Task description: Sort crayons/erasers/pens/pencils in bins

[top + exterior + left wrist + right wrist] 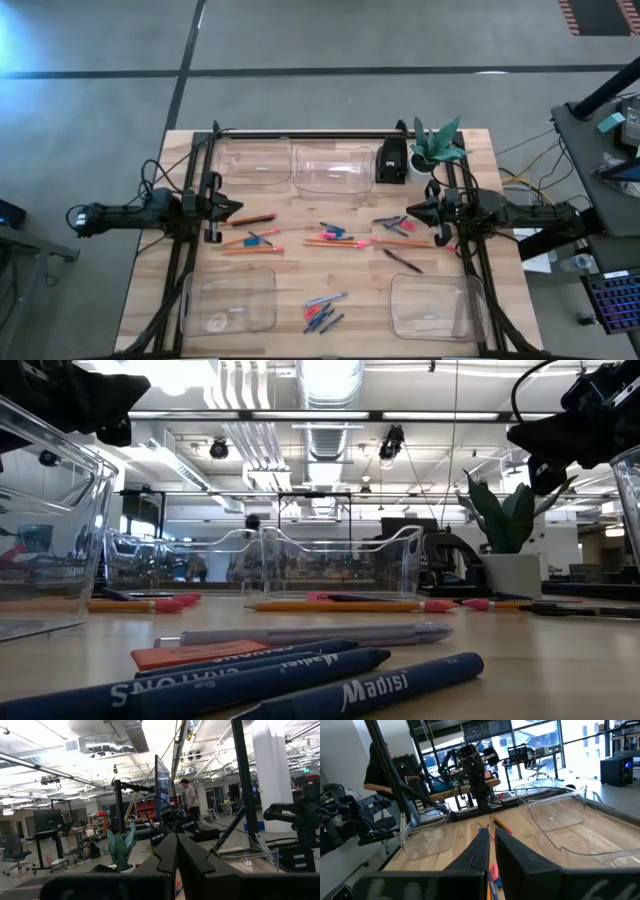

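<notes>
From above, the wooden worktop carried four clear bins: two side by side at the far edge and two at the near corners. A small black box and a potted plant stood just beside the far right bin. Using the black box as reference, the pencils lay scattered across the middle of the worktop, nearer the camera than the box. A dark pen lay nearer still, and the blue crayons sat nearest the front edge, between the near bins. The left hand hovered well to the left of the box, clenched and holding nothing. The right hand hovered just in front of the box, likewise clenched and empty.

At table height, the crayons lay in the foreground, pencils behind them, and the far bins beyond.

The left wrist view showed the left hand's fingers pressed together, with a person standing in the room behind.

The right wrist view showed the right hand's fingers together above the pencils, with bins on both sides.
</notes>
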